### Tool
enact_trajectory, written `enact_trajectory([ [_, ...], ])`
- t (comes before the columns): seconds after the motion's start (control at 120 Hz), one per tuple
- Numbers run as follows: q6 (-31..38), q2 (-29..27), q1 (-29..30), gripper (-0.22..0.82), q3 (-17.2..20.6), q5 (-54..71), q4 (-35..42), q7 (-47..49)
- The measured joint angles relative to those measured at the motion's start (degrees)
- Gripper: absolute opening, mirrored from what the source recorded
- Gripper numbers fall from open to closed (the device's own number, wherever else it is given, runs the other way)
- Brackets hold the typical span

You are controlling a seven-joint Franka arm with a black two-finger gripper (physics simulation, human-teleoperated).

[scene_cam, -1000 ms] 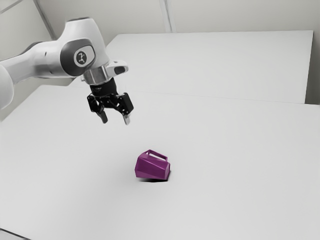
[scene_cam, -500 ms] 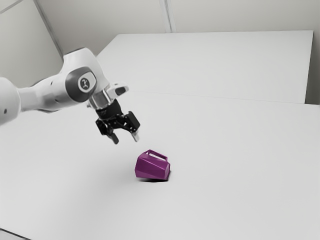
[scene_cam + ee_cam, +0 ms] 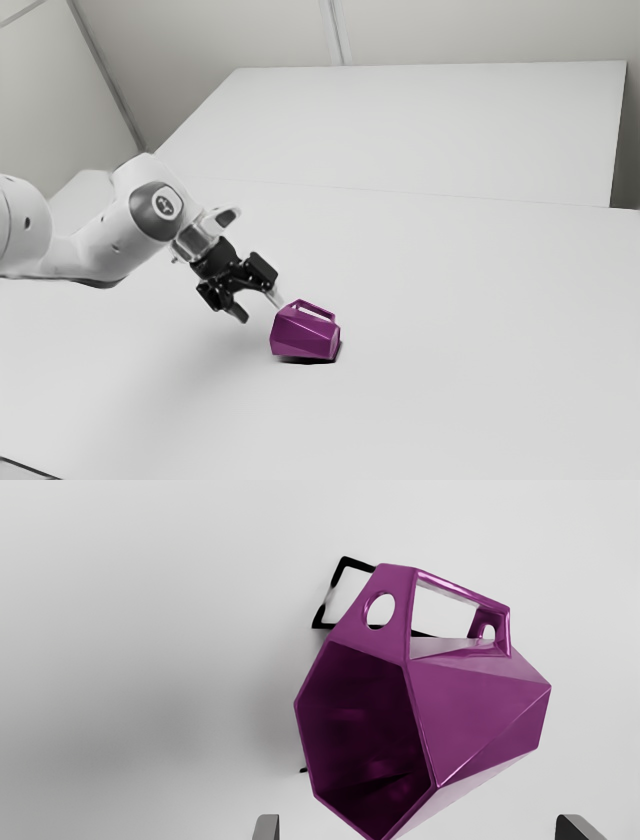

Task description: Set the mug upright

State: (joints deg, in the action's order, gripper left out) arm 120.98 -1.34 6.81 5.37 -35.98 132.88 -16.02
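Desk [image 3: 450,400]: pale, under the mug
Tool [image 3: 260,309]: tilted, fingers apart, near the mug's open end (touching or not, I can't tell)
Mug [image 3: 305,336]: purple, lying on its side
Handle [image 3: 462,590]: on the mug's upper side

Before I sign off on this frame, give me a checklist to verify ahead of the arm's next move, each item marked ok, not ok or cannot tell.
1. Pincer open: ok, its fingers stand well apart.
2. Purple faceted mug upright: not ok, it lies on its side on the table.
3. Mug's mouth facing the pincer: ok, the wrist view looks into it.
4. Mug's handle off the table: ok, it is on the mug's upper side.
5. Mug gripped: not ok, the fingers are not closed on it.
6. Fingertips free of contact with the mug: cannot tell, one is very near it in the exterior view.
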Motion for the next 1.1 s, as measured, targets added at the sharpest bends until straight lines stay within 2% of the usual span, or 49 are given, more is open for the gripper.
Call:
enact_trajectory([
  [0.358, 3.05, 0.9, -0.81, 0.6, -0.01, -15.7, 3.47, -12.48],
  [0.8, 2.69, 3.28, -1.3, 0.58, 0.08, -32.88, 6.0, -26.14],
  [0.892, 2.15, 3.36, -0.75, 0.5, 0.08, -35.41, 6.22, -28.67],
  [1.1, 1.51, 3.4, -0.35, 0.13, 0.07, -37.79, 6.22, -33.2],
])
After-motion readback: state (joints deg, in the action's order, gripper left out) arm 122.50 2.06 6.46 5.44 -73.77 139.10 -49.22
